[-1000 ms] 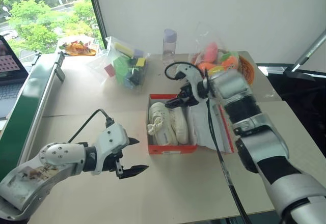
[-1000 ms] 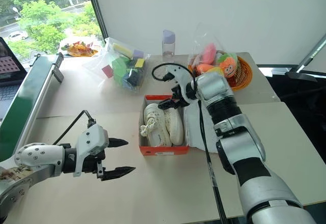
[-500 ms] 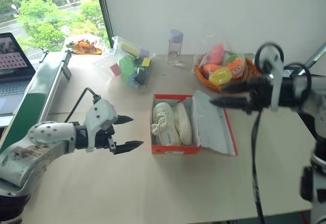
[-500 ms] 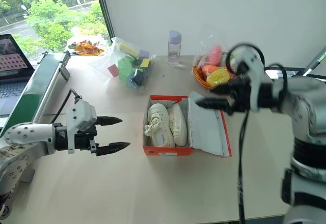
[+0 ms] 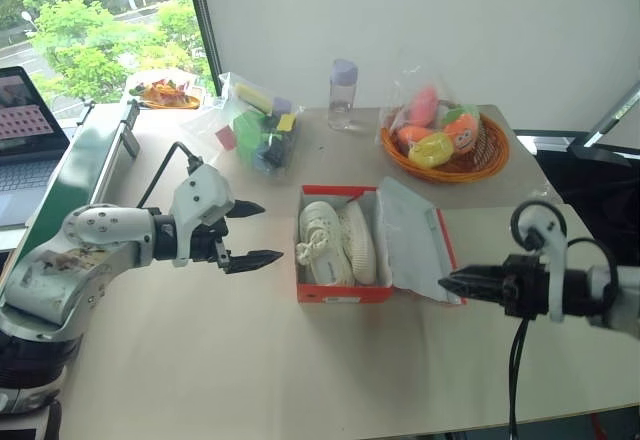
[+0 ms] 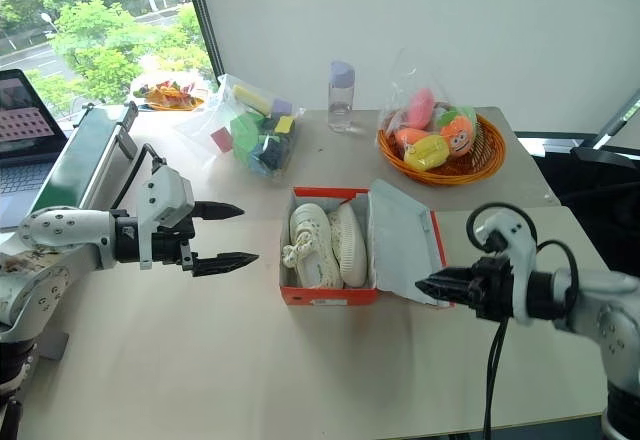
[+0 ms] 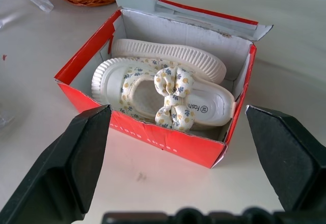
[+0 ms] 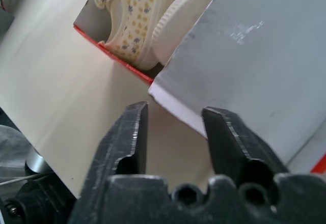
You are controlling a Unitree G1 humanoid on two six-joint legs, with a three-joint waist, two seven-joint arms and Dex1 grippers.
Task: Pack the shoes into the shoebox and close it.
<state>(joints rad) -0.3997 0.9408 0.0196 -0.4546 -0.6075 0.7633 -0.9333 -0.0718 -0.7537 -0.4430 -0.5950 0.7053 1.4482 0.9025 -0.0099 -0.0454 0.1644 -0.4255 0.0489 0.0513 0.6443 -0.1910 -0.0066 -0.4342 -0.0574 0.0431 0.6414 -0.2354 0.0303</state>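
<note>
Already the shoes (image 6: pixel 322 245) are packed in the shoebox (image 6: pixel 330 292) on the table (image 6: pixel 250 360); its lid (image 6: pixel 405 242) could be pushed askew by the right tool (image 6: pixel 425 286), narrowed but empty, while the left tool (image 6: pixel 238 234) is spread wide.

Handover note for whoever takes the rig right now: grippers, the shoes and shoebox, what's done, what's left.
Left gripper: open, empty, beside the shoebox on its left.
Right gripper: partly open, empty, at the near corner of the lid.
Shoes: both in the shoebox, one lying on its side.
Done: shoes packed.
Left: fold the open lid, lying to the right, over and shut it.
</note>
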